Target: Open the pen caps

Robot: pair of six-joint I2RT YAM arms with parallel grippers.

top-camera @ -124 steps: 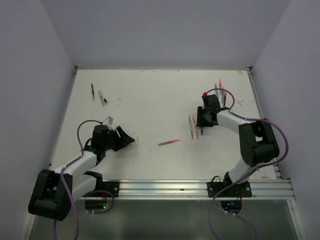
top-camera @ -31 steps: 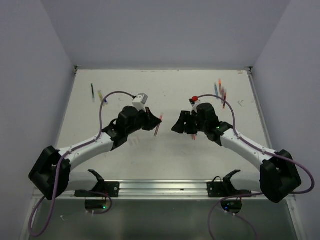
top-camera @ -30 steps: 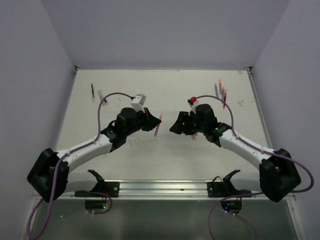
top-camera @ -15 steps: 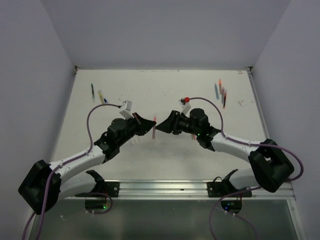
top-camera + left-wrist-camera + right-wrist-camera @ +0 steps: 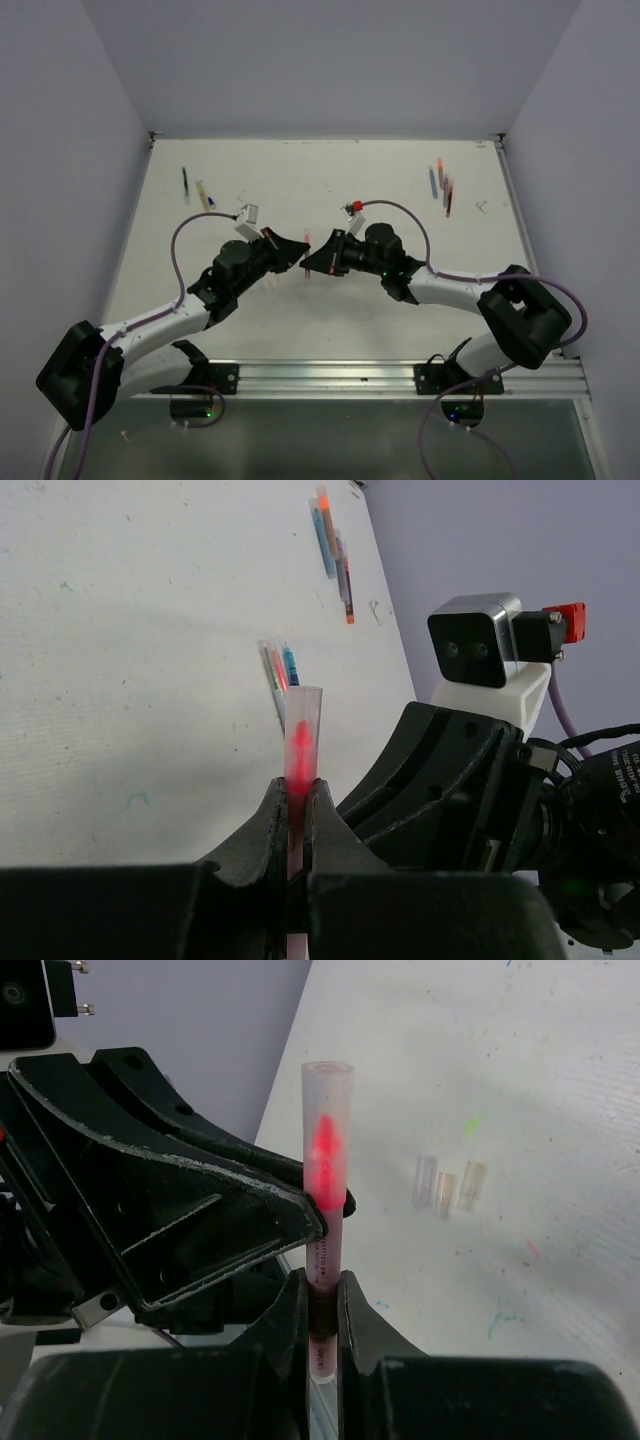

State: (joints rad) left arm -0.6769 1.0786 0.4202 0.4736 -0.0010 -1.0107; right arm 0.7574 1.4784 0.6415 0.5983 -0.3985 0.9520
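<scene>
Right wrist view: right gripper (image 5: 322, 1282) pinches the pink pen (image 5: 323, 1250) by its barrel, left gripper (image 5: 297, 792) clamps it just above. The pen cap (image 5: 327, 1110) juts beyond both sets of fingertips, seemingly braced for pulling apart.

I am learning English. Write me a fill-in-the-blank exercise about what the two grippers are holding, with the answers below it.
1. The left gripper and the right gripper are both shut on the ___ pink pen.
2. Its translucent cap has not yet been pulled ___.
3. In the right wrist view, ___ loose caps lie on the table beyond the pen.

Answers: same; off; three
</scene>
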